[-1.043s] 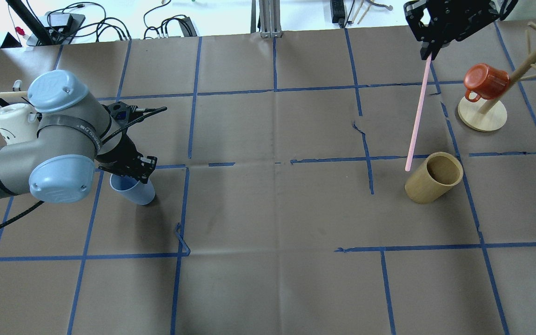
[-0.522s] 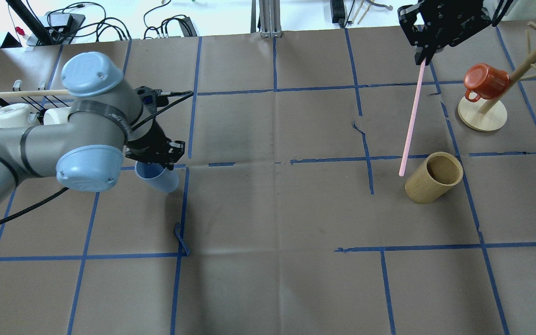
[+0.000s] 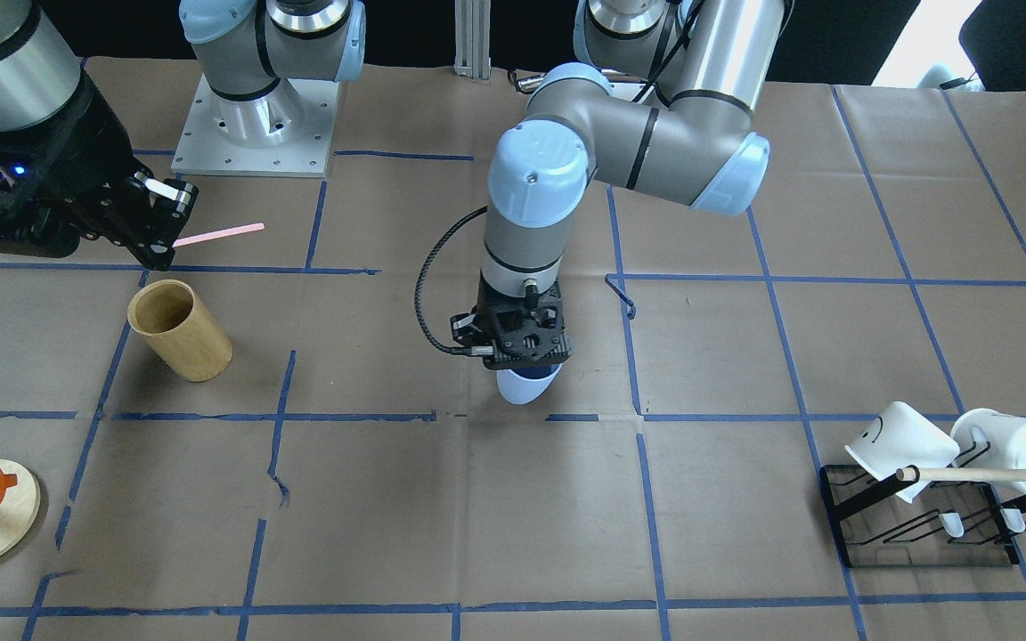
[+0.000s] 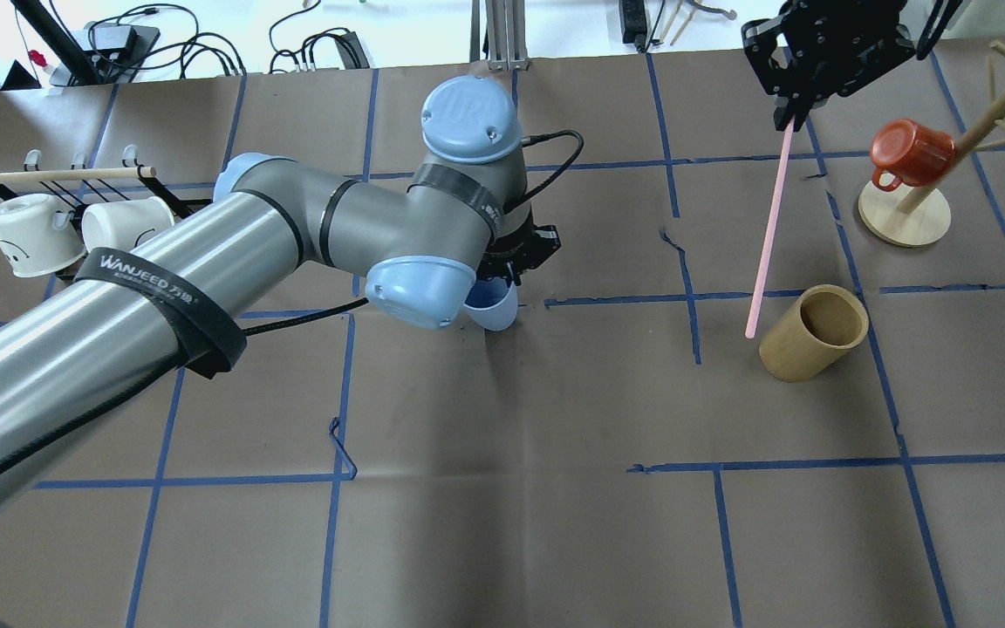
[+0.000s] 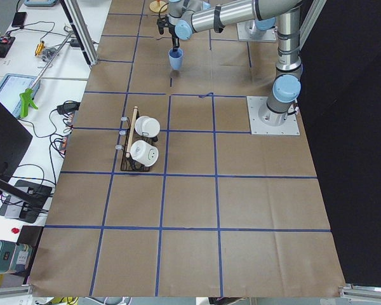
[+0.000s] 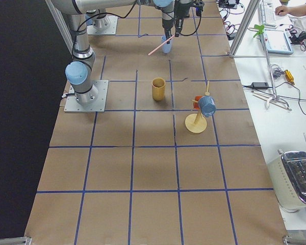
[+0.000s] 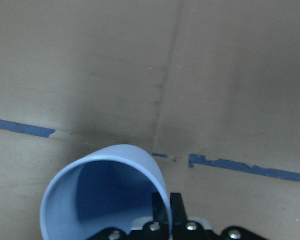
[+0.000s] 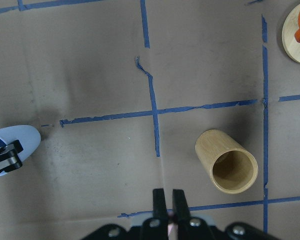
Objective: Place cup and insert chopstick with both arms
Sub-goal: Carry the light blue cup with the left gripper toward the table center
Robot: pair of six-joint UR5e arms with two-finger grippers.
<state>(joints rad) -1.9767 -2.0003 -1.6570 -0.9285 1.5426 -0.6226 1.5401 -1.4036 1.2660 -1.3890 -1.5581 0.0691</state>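
The light-blue cup (image 4: pixel 494 308) hangs tilted from my left gripper (image 3: pixel 520 363), which is shut on its rim near the table's middle. The left wrist view shows the fingers (image 7: pixel 162 207) pinching the cup wall (image 7: pixel 105 190). My right gripper (image 4: pixel 789 112) is shut on the top end of one pale-pink chopstick (image 4: pixel 768 228) and holds it in the air. The stick's lower end hangs just left of the tan wooden cylinder holder (image 4: pixel 815 333). The holder stands open-topped on the table and also shows in the right wrist view (image 8: pixel 229 162).
A wooden mug tree (image 4: pixel 904 214) with a red mug (image 4: pixel 908 153) stands at the far right. A black rack (image 3: pixel 923 525) with two white mugs (image 4: pixel 31 234) and a wooden dowel (image 4: pixel 58 175) sits at the far left. Blue tape lines grid the brown paper.
My left arm has swung right, carrying the cup from the left side to the table's middle. My right gripper has stayed nearly still with the chopstick.
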